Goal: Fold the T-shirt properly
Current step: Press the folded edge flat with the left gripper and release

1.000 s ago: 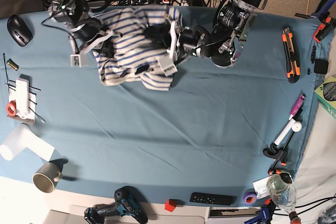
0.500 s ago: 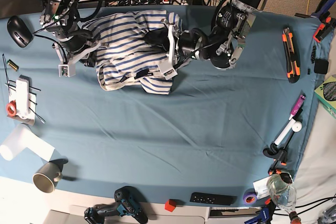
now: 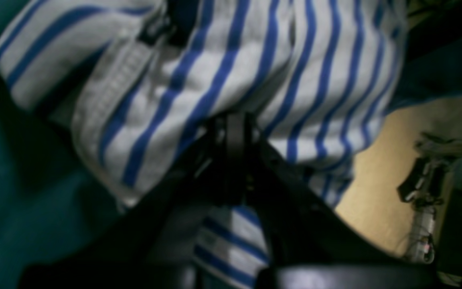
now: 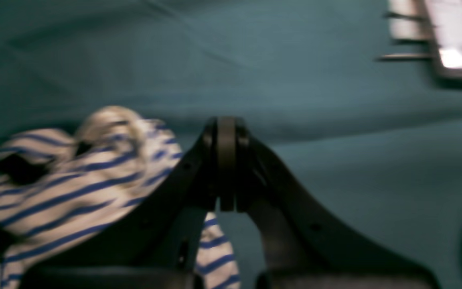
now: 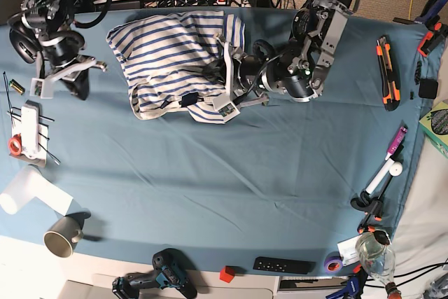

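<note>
One crumpled T-shirt [image 5: 171, 61], two seemingly closed grippers

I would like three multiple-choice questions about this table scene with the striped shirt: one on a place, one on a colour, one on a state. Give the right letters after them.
1. Where does the T-shirt lie on the blue cloth, in the base view?
A. near the far edge
B. in the middle
C. at the near edge

2. What colour are its stripes?
A. red
B. blue
C. green

3. How is the right pincer?
A. wide open
B. shut on the mug
C. shut, holding nothing

Answers: 1 A, the shirt sits bunched at the top by the arm bases; 2 B, blue lines on white fabric; 3 C, its jaws meet over bare cloth, beside the shirt.
</note>
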Motion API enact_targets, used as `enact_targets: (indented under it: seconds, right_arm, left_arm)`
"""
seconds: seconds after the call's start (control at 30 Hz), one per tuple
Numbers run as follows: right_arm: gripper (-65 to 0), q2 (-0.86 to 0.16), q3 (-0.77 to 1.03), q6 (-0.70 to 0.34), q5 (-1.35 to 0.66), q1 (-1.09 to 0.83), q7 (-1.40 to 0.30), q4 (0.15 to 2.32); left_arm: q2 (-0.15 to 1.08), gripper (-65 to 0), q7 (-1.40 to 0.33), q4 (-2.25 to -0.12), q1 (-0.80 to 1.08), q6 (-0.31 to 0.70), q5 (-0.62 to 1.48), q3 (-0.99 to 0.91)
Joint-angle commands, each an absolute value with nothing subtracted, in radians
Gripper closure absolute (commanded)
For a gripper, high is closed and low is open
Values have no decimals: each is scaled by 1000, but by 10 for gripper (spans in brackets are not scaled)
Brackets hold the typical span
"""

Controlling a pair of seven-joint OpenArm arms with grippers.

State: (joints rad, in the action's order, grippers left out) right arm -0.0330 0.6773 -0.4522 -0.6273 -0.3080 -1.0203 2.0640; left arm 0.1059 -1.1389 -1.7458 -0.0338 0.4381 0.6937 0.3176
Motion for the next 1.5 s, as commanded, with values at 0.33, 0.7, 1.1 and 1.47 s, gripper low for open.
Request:
enact_targets:
  seconds: [0.33, 0.7, 1.1, 1.47]
  right_arm:
    - [0, 70, 561, -475, -770, -411, -1020, 2080]
    - [0, 94, 401, -476, -732, -482, -1021, 2066]
    - [0, 66, 469, -474, -669, -556, -1024, 2066]
    - [0, 65, 563, -474, -670, -591, -1068, 2066]
  left_arm:
    - [41, 0, -1013, -1778, -50, 522, 743, 317]
    - [34, 0, -923, -1644, -50, 505, 650, 317]
    - [34, 0, -811, -1590, -70, 391, 455, 317]
    - [35, 0, -791, -1590, -86, 310, 325, 316]
